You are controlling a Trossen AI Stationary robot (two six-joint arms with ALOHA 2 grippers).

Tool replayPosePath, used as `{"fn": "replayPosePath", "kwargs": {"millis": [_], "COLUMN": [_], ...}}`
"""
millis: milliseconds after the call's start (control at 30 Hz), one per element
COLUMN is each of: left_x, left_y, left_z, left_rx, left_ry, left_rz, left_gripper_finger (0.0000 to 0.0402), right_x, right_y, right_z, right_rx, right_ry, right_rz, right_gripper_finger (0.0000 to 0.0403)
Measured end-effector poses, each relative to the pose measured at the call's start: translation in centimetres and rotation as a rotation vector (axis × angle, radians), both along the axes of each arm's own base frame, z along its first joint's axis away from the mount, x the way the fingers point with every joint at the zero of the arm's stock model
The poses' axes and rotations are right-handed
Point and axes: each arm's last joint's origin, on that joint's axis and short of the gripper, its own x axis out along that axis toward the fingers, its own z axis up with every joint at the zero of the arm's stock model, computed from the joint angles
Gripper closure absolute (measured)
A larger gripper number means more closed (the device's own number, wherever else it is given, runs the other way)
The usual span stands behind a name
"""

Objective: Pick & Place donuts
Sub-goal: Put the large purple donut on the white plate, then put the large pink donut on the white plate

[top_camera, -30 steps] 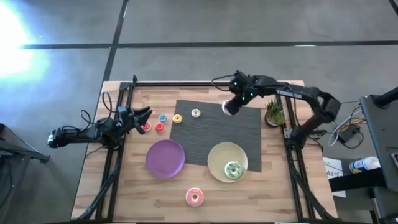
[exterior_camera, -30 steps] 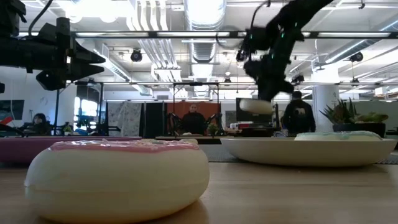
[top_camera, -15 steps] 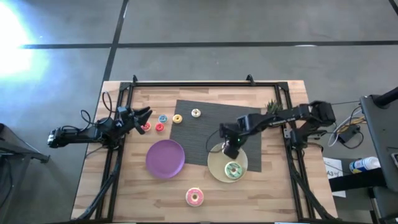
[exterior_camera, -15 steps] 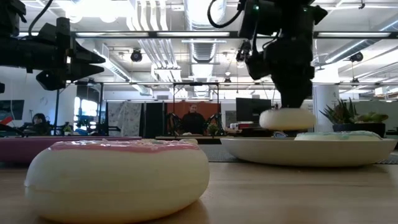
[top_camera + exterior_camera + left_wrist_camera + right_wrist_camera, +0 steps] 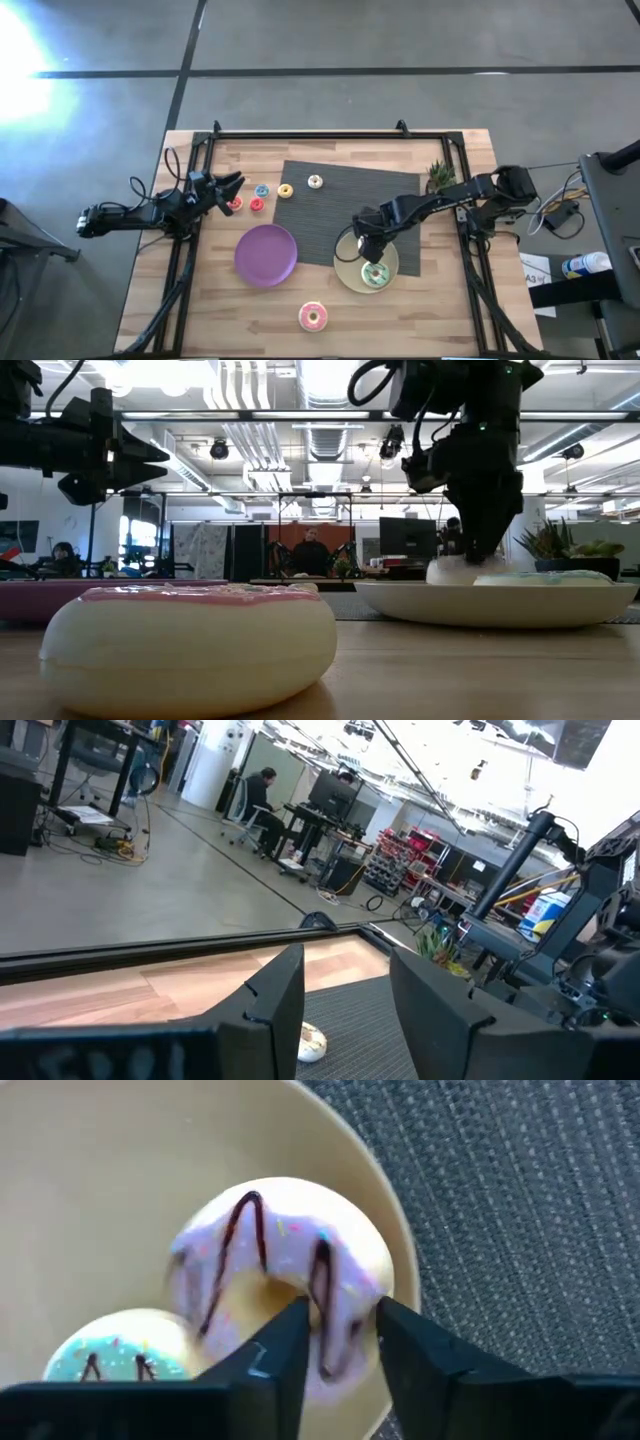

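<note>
My right gripper hangs over the cream plate, opening on the white donut with brown drizzle. That donut lies in the plate beside the green-iced donut. The pink donut rests flat on the wood near the table's front edge. Tiny red, blue, yellow and white donuts sit in a loose row at the mat's far left. My left gripper waits open at the table's left side, just beside that row. My right gripper has loosened from the white-brown donut's ring wall on the side nearest the mat. One finger stands in the hole and the other outside the ring. The fingers come from above, pointing down. The donut lies flat in the cream plate.
An empty purple plate lies left of the cream one. A dark woven mat covers the table's middle. A small potted plant stands at the right edge. Black frame rails run along the table's sides. People sit in the room beyond.
My right gripper has carried the white-brown donut from above the mat's far right corner toward the near edge, to over the cream plate. It then went down, and the donut, which was hanging clear, now lies in the plate next to the green one.
</note>
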Motion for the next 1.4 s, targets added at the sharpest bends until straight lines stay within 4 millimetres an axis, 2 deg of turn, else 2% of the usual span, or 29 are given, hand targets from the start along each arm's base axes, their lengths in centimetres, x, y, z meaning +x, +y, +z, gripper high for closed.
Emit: {"fn": "replayPosePath", "kwargs": {"millis": [200, 400, 567, 700, 1000, 1300, 1400], "left_x": [0.0, 0.0, 0.0, 0.0, 0.0, 0.0, 0.0], "left_y": [0.0, 0.0, 0.0, 0.0, 0.0, 0.0, 0.0], "left_z": [0.0, 0.0, 0.0, 0.0, 0.0, 0.1, 0.6], "left_rx": [0.0, 0.0, 0.0, 0.0, 0.0, -0.004, -0.126], "left_ry": [0.0, 0.0, 0.003, 0.003, 0.005, -0.014, -0.162], "left_rz": [0.0, 0.0, 0.0, 0.0, 0.0, 0.002, -0.012], "left_gripper_finger": [0.0278, 0.0278, 0.0278, 0.0278, 0.0278, 0.0278, 0.0278], "right_x": [-0.9, -1.6, -0.7, 0.7, 1.2, 1.2, 1.2], "right_y": [-0.1, -0.3, -1.2, -2.6, -5.6, -5.9, -5.9], "right_z": [1.1, 3.8, 5.5, 5.7, 6.1, 6.1, 6.1], "right_rx": [-0.005, -0.049, -0.075, -0.05, -0.06, -0.069, -0.07], "right_ry": [0.025, -0.076, -0.223, -0.305, -0.323, -0.322, -0.322], "right_rz": [0.012, 0.021, -0.023, -0.093, -0.116, -0.093, -0.092], "right_gripper_finger": [0.0221, 0.0189, 0.0187, 0.0186, 0.0188, 0.0189, 0.0189]}}
